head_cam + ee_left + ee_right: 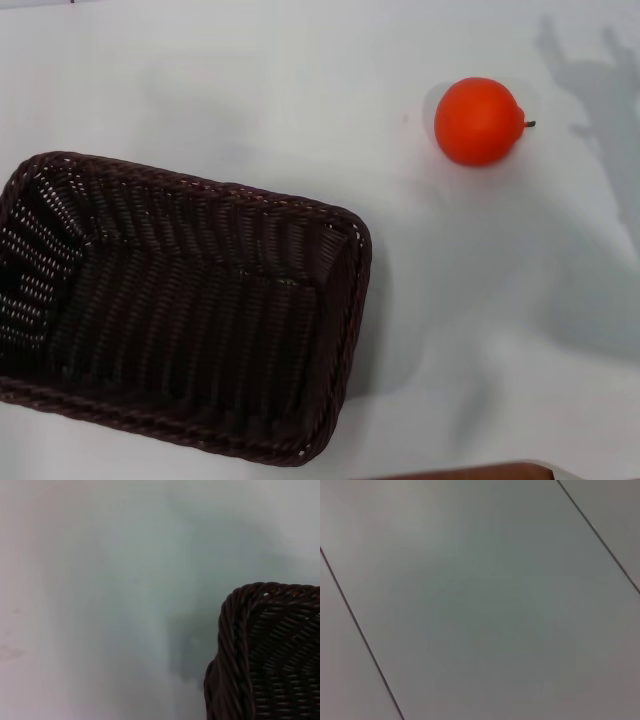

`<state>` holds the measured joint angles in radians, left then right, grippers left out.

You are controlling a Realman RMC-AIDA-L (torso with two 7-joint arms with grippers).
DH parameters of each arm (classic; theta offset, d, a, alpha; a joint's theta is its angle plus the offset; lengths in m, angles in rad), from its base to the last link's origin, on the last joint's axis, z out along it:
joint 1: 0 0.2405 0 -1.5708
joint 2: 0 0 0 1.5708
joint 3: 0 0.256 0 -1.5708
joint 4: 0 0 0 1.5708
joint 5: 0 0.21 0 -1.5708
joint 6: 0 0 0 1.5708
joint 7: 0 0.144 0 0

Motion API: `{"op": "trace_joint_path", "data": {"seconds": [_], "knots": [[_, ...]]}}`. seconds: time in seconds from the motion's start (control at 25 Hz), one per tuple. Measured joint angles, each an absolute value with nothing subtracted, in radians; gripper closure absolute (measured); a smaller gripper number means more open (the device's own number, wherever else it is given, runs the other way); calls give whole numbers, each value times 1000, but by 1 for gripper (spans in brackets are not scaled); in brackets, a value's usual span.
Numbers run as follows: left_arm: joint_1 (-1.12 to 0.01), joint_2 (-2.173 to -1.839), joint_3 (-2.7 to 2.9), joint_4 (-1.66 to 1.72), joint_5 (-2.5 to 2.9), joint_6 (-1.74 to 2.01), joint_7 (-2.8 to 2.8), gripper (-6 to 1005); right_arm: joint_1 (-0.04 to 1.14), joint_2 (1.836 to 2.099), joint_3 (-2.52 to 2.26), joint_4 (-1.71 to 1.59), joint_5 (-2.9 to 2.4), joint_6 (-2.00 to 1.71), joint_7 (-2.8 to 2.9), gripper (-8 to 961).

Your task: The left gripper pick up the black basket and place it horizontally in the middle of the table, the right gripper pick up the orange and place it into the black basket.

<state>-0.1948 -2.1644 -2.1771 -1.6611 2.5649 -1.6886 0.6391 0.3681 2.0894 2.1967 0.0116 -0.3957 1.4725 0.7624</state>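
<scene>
The black basket (pixel 190 310) lies on the white table (pixel 250 90) at the lower left of the head view, slightly skewed, open side up and empty. One rounded corner of it shows in the left wrist view (pixel 270 650). The orange (pixel 478 121) sits on the table at the upper right, apart from the basket, with its small dark stem pointing right. Neither gripper shows in any view. A shadow of a gripper falls on the table at the far right of the head view.
A brown edge (pixel 470 472) shows at the bottom of the head view. The right wrist view shows only a grey surface (pixel 480 600) with two thin dark seams.
</scene>
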Motion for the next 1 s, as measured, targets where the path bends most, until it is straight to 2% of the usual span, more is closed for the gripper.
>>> {"op": "trace_joint_path", "data": {"seconds": [0.16, 0.36, 0.56, 0.8, 1.0], "knots": [[-196, -2165, -2172, -1654, 2563, -1685, 622, 677, 368, 2091, 2212, 17, -395, 1478, 762, 135], [-193, -2166, -2194, -1663, 2522, -1683, 569, 833, 375, 2090, 2270, 22, -394, 1485, 758, 139], [-171, -2171, -2241, -1659, 2432, -1632, 476, 834, 381, 2088, 2287, 77, -393, 1437, 754, 143], [-94, -2172, -2236, -1679, 2331, -1548, 350, 844, 382, 2085, 2288, 154, -393, 1354, 754, 148], [-50, -2175, -2172, -1689, 2314, -1531, 278, 818, 390, 2083, 2285, 198, -397, 1305, 753, 152]]}}
